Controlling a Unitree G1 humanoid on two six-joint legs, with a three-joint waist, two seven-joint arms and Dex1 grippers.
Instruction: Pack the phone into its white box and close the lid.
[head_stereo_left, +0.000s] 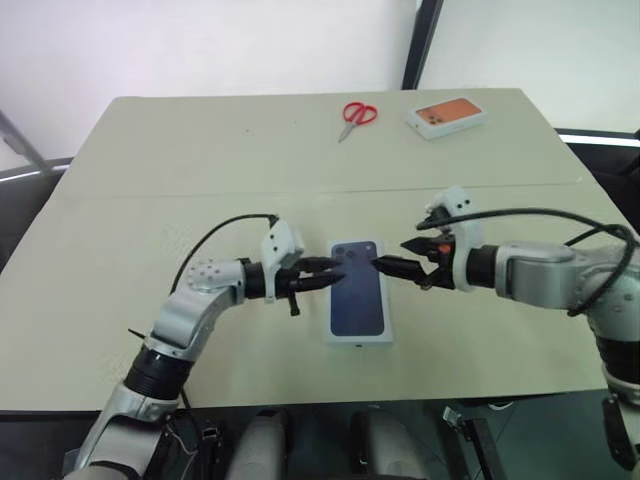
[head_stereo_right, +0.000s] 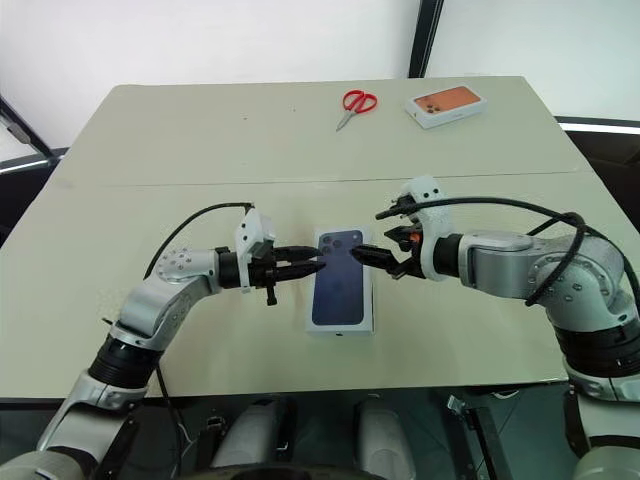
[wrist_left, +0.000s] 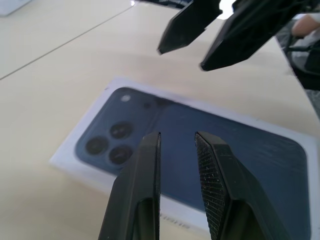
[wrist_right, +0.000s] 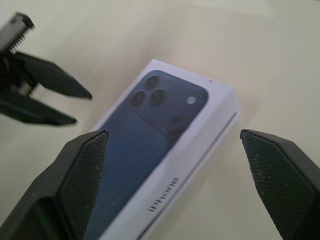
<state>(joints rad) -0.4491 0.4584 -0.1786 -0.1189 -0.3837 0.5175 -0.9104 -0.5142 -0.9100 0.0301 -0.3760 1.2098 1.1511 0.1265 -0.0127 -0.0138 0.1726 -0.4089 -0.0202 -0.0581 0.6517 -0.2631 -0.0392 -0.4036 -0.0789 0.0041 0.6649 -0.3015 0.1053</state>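
Note:
The lid (head_stereo_left: 358, 295), white with a dark blue phone picture on its top, lies flat on the table near the front edge and covers the white box beneath it. The phone is hidden. My left gripper (head_stereo_left: 335, 272) hovers over the lid's far left corner. Its fingers (wrist_left: 150, 175) stand a narrow gap apart with nothing between them. My right gripper (head_stereo_left: 390, 255) hangs just above the lid's far right corner, open wide and empty. In the right wrist view the lid (wrist_right: 150, 130) lies between and beyond the spread fingers (wrist_right: 80, 170).
Red-handled scissors (head_stereo_left: 357, 115) and a small white box with an orange phone picture (head_stereo_left: 446, 116) lie at the table's far edge. The pale table (head_stereo_left: 150, 200) is bare on both sides of the lid.

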